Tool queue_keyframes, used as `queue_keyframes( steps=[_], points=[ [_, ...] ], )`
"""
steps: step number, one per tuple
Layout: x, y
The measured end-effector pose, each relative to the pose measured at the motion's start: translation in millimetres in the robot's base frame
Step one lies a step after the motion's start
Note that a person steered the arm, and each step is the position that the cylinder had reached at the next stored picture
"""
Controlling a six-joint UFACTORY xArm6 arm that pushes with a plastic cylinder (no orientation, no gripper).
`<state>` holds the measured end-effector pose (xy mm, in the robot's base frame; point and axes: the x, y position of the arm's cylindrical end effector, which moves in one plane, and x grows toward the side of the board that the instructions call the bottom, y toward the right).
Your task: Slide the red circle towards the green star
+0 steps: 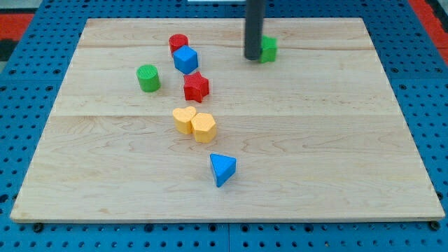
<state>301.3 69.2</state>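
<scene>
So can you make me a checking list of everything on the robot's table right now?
Surface: wooden board, flat, on a blue pegboard.
Job's things: red circle near the view's top, touching the blue cube just below it; green star to the view's right, partly hidden by the rod.
Clutter: green cylinder, red star, yellow heart touching a yellow hexagon, blue triangle.
Grippers: none; my tip sits against the green star's left side, well right of the red circle.
Cables: nothing seen.
Surroundings: red patches at the view's top corners.
</scene>
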Motion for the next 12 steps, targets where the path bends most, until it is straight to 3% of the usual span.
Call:
queue_keyframes(
  steps=[1, 2, 3, 5, 6, 7, 9, 10, 11, 12],
  points=[
    [-6, 42],
    [-43, 53],
    [-36, 54],
    [33, -70],
    [47, -139],
    [26, -198],
    [3, -183],
    [-34, -226],
    [-43, -230],
    [-39, -180]
  ],
)
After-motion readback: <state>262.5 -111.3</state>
